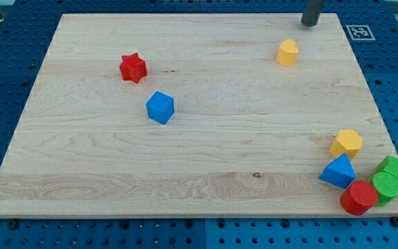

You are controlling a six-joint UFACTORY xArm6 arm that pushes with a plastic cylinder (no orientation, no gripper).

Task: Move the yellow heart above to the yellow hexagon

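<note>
Yellow heart waits at upper right, far from its target.

My tip (310, 24), a bare rod with no hand, sits just above-right of the yellow heart (287, 52); the yellow hexagon (347, 143) lies lower right. An off-centre push could skid the heart sideways.

You see only a short stub of my straight dark grey cylindrical rod at the view's top right. It looks smooth and matt, with no visible markings or cables, ending bluntly at my tip (310, 25).
</note>
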